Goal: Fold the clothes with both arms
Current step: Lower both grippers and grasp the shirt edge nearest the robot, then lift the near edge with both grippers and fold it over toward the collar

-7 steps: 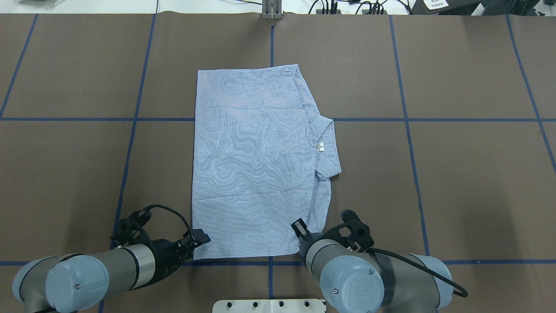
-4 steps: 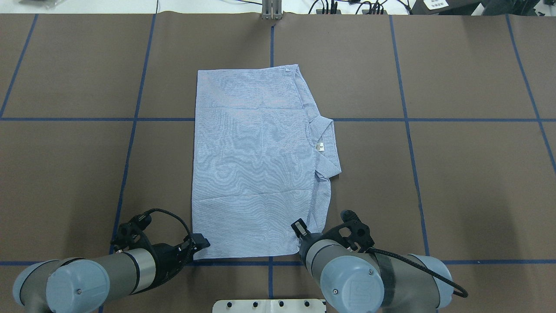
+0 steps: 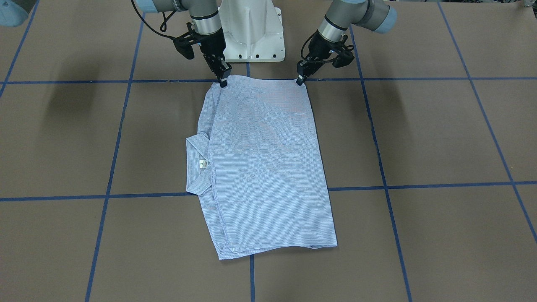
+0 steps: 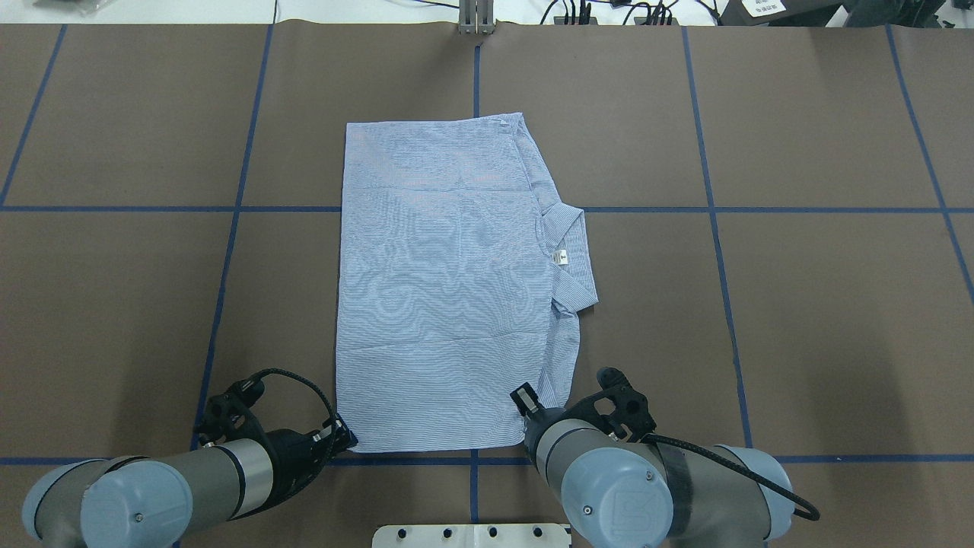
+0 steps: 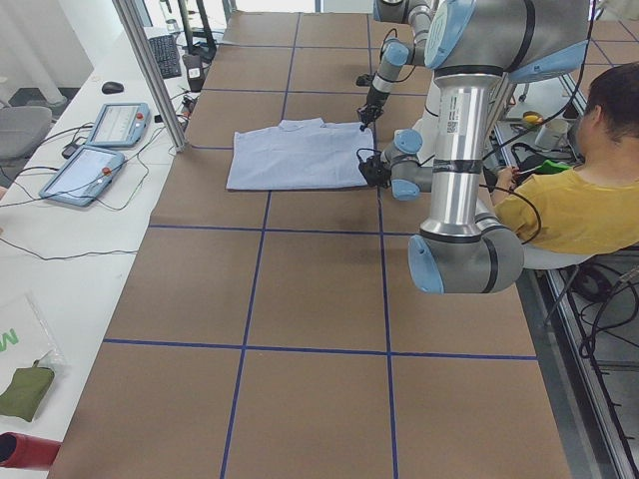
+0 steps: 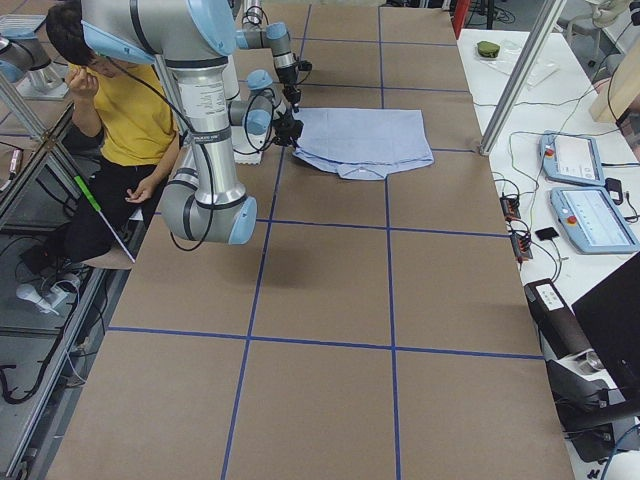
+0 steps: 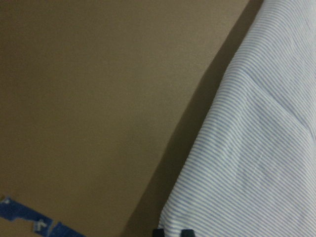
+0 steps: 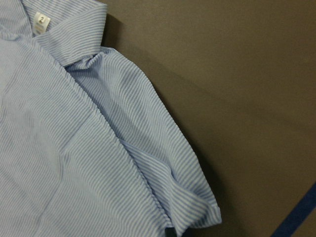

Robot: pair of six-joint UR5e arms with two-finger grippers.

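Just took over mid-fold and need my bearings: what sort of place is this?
Probably a robotics lab workcell: the table is brown-covered with a blue tape grid, teach pendants lie on a side bench, and a person sits beside it.

A light blue-and-white fine-striped cloth shirt (image 4: 449, 289) lies flat mid-table, folded into a long rectangle. Its collar (image 4: 571, 243), with a small white label (image 4: 561, 258), pokes out on the right. The silver-grey tubular left arm (image 4: 190, 472) and right arm (image 4: 609, 476) set the black left gripper (image 4: 344, 438) and right gripper (image 3: 222, 80) at its near corners; whether they grip is unclear.
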